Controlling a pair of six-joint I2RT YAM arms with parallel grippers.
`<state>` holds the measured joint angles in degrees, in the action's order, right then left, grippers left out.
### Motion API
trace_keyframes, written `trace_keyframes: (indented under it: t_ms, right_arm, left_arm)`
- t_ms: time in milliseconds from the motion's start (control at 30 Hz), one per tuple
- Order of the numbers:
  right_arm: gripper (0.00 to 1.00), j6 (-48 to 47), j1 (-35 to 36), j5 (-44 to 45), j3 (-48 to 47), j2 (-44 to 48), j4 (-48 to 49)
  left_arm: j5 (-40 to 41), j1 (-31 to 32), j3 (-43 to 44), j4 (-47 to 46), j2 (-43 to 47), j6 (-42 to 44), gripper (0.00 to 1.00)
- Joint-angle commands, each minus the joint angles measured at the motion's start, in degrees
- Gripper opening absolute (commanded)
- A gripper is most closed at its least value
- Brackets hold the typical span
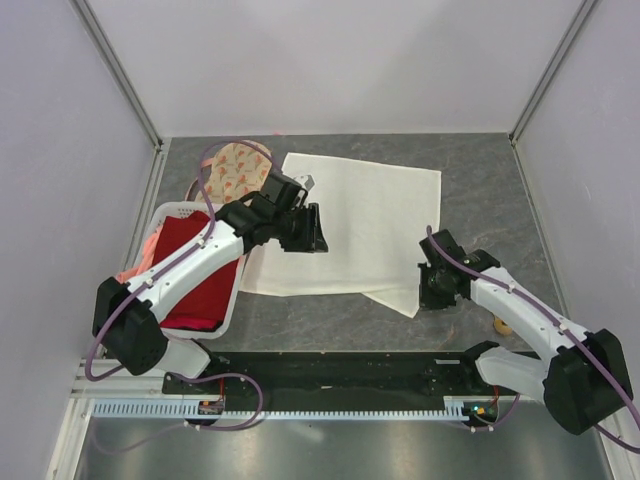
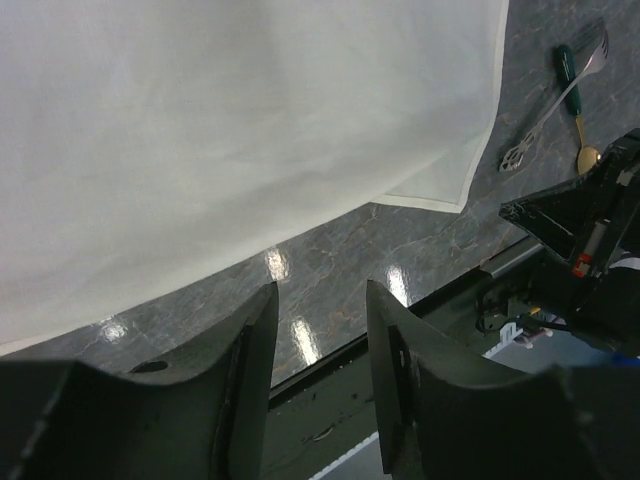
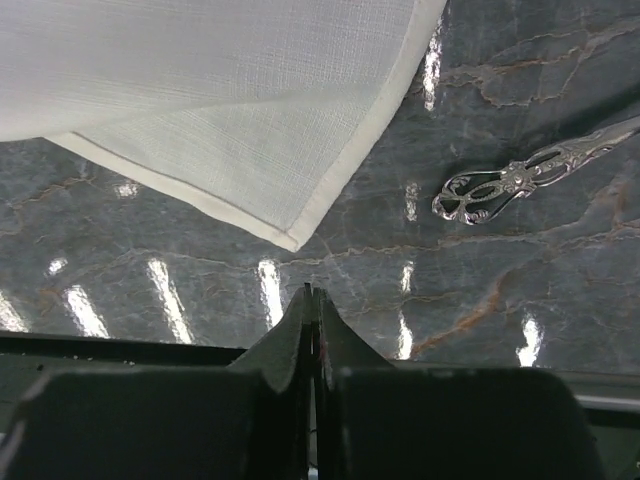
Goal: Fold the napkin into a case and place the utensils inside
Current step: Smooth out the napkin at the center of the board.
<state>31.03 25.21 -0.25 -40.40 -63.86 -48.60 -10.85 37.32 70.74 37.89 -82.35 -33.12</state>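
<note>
Right wrist view sets the napkin's (image 3: 200, 100) doubled near-right corner just beyond the right gripper (image 3: 312, 298), whose jaws are pressed together on nothing (plainly the nearer arm for that corner). The cloth lies spread mid-worktop (image 1: 480, 180), with the left gripper (image 2: 320, 290) part-spread and empty over its left side. The utensils (image 2: 570, 85) lie just off that corner.

Bright overhead light leaves white glare streaks on the glossy table (image 3: 165, 295); foreground soft.
</note>
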Motion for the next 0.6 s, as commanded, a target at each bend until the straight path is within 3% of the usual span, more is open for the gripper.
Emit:
trace_keyframes:
  t_ms: [0, 200, 333, 567]
  right_arm:
    - [0.0, 1.32, 0.71, -1.41, 2.26, 0.67, 8.69]
    - [0.0, 4.39, 2.47, -1.25, 1.99, -4.95, 13.79]
    - [0.0, 5.97, 3.7, -0.1, 3.22, -8.3, 17.21]
    - [0.0, 12.03, 3.7, 8.49, 6.04, -8.75, 12.4]
  left_arm:
    - [-2.33, 0.38, -1.13, -0.18, 2.1, -3.44, 0.47]
    - [-3.65, 0.74, -1.74, -0.1, 1.66, -4.32, 0.47]
    - [-4.52, 0.74, -2.19, 0.08, 0.09, -4.75, 0.4]
    - [-3.65, 0.74, 0.36, 0.08, -1.94, -4.85, 0.39]
